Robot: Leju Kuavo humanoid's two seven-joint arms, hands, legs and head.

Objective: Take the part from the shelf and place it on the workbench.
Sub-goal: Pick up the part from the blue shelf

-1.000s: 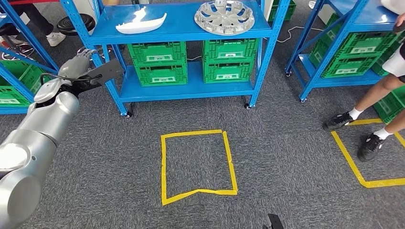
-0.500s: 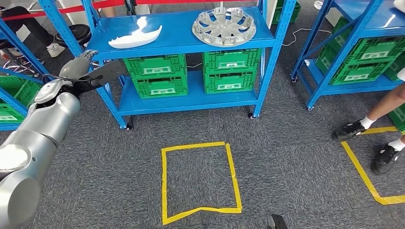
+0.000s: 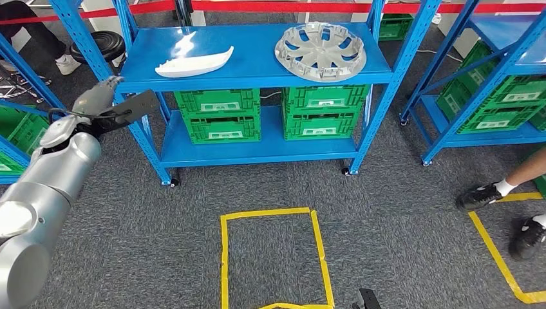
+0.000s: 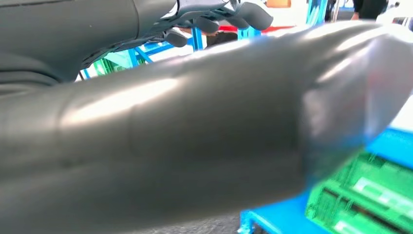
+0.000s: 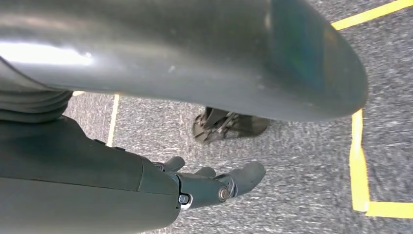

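A white curved part (image 3: 194, 62) and a silver wheel cover (image 3: 320, 51) lie on the top board of the blue shelf (image 3: 257, 77) ahead of me. My left hand (image 3: 96, 98) is raised at the shelf's left post, short of the white part, with its fingers (image 4: 214, 19) stretched out and nothing in them. My right hand (image 5: 214, 184) hangs over the grey carpet with its fingers loosely apart and holds nothing.
Green crates (image 3: 219, 116) fill the shelf's lower board. More blue shelves with crates stand at the left (image 3: 19, 122) and right (image 3: 496, 96). A yellow tape square (image 3: 273, 257) marks the floor in front. A person's feet (image 3: 508, 206) are at the right.
The camera has moved toward the shelf: the shelf sits lower and larger in view and the yellow square has slid down. The person's feet at the right have shifted. My left hand stays raised.
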